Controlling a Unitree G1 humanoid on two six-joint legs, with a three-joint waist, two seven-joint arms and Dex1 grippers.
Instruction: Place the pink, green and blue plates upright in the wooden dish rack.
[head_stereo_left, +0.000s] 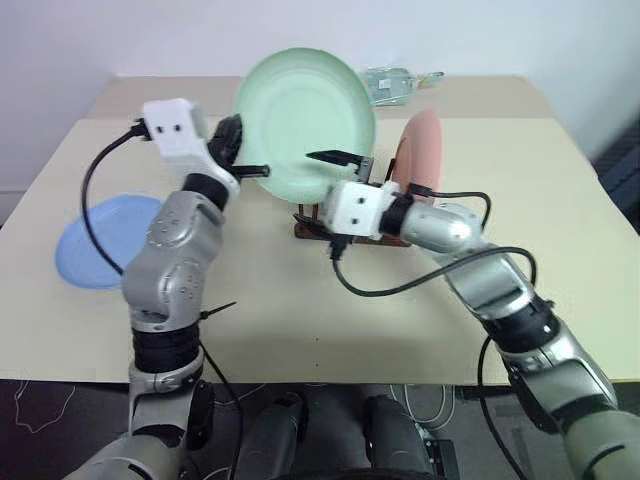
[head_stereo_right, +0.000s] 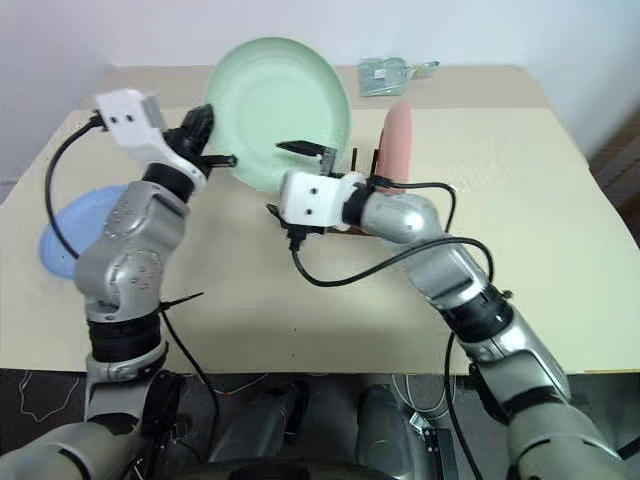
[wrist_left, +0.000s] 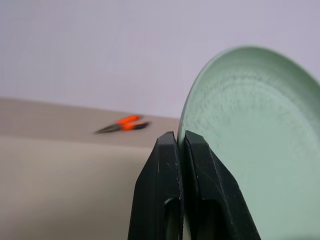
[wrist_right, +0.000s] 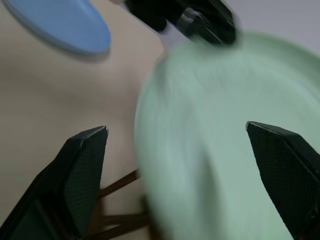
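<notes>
Now holding green plate (head_stereo_left: 305, 120) upright above table (head_stereo_left: 560, 220), left gripper (wrist_left: 180, 145) clamped on its left rim. Right gripper (wrist_right: 180, 175) wide open, straddling plate face. Below: rack (head_stereo_left: 335, 228), pink plate (head_stereo_left: 420, 150) standing inside. Far left, blue plate (head_stereo_left: 105, 240) flat near table edge.

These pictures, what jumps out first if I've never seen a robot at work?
A green plate held up on edge above the table, pinched at its rim by the left gripper. The right gripper waits open beside it. A pink plate already stands in the rack; a blue plate lies flat at the left.
</notes>
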